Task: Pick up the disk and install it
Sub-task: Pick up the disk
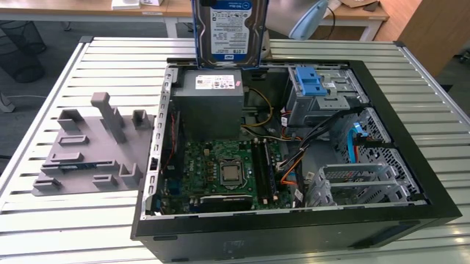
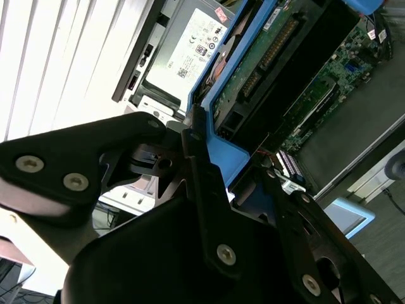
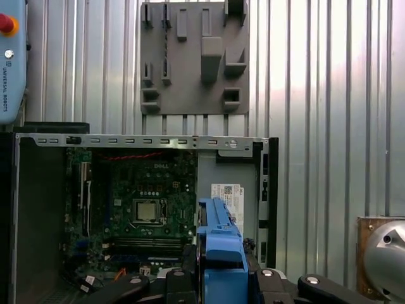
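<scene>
Your claw is clamped on the disk by its blue bracket, holding it upright in the air with the label toward the exterior camera. The disk hangs just above the power supply, at the end of the open case farthest from that camera. The case lies on a slatted metal surface, with a grey fixture beside it on the exterior view's left. Wooden desks and a mesh bin stand behind. Part of the arm shows beside the disk.
</scene>
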Motion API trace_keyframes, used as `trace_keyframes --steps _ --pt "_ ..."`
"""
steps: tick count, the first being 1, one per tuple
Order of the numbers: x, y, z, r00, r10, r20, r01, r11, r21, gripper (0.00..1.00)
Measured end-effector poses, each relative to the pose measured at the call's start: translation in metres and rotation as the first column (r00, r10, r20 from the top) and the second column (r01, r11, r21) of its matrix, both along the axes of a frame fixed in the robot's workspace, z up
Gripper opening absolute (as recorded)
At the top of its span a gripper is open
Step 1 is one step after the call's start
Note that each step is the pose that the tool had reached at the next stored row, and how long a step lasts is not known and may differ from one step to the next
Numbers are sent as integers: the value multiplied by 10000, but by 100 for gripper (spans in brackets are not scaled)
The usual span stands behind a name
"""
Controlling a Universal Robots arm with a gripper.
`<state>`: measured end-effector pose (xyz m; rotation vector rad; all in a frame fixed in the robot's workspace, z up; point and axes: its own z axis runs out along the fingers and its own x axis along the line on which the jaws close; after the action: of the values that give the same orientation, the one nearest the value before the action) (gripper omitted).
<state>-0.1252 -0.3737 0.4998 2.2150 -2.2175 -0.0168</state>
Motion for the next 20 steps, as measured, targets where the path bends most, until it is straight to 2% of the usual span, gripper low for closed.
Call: trace_keyframes --steps 4,11,20 --pt "0 -25 -1 10000 0 1 0 10000 2 36" --pt "0 -27 -1 10000 0 1 0 10000 1 36" --pt "0 -56 0 10000 -1 0 1 10000 1 36"
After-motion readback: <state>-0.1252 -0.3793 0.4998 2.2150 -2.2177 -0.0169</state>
